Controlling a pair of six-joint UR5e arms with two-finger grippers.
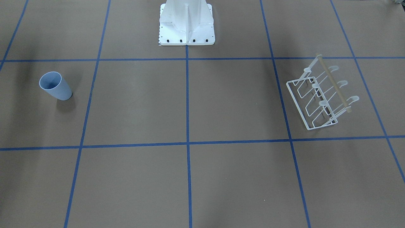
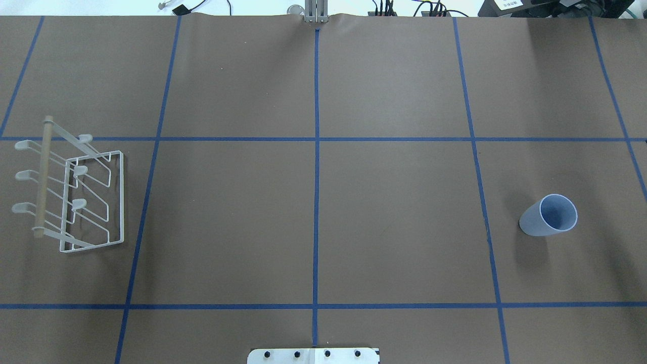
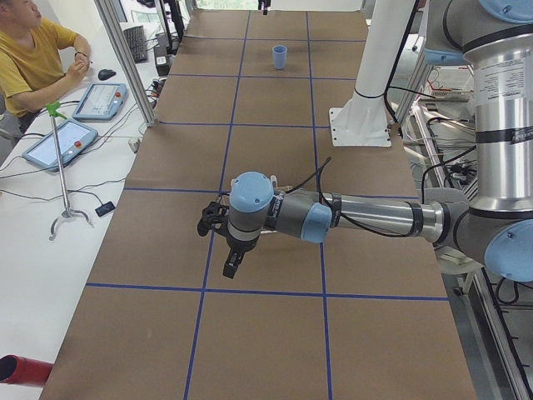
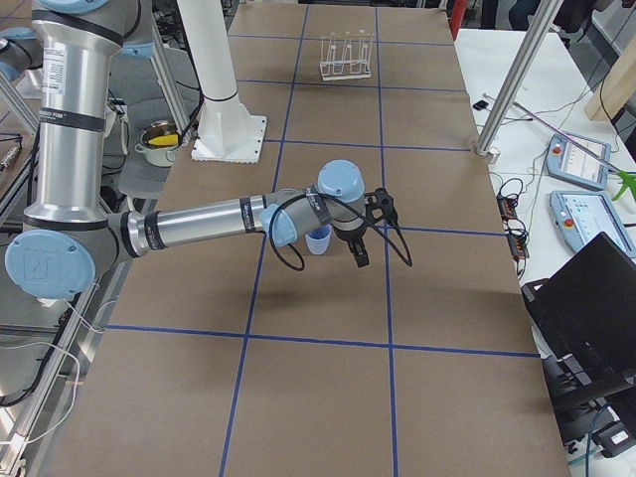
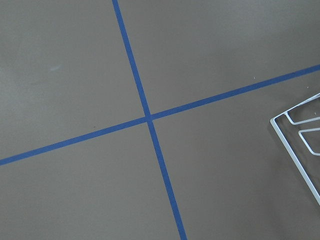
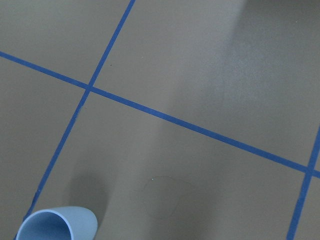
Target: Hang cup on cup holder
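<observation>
The light-blue cup (image 1: 56,86) stands upright on the brown table on the robot's right side (image 2: 550,216). The white wire cup holder (image 1: 335,85) with its wooden rod stands on the robot's left side (image 2: 43,177). The near arm in the exterior right view holds my right gripper (image 4: 373,231) above the table next to the cup (image 4: 318,240); the cup's rim shows at the bottom of the right wrist view (image 6: 55,225). My left gripper (image 3: 218,246) hovers over the table; a corner of the holder (image 5: 274,120) shows in the left wrist view. I cannot tell whether either gripper is open or shut.
The white robot base (image 1: 186,25) stands at the table's robot-side edge. Blue tape lines (image 2: 316,202) grid the table. An operator (image 3: 33,50) sits beside tablets (image 3: 62,137) past the far edge. Metal frame posts (image 4: 507,89) stand by that edge.
</observation>
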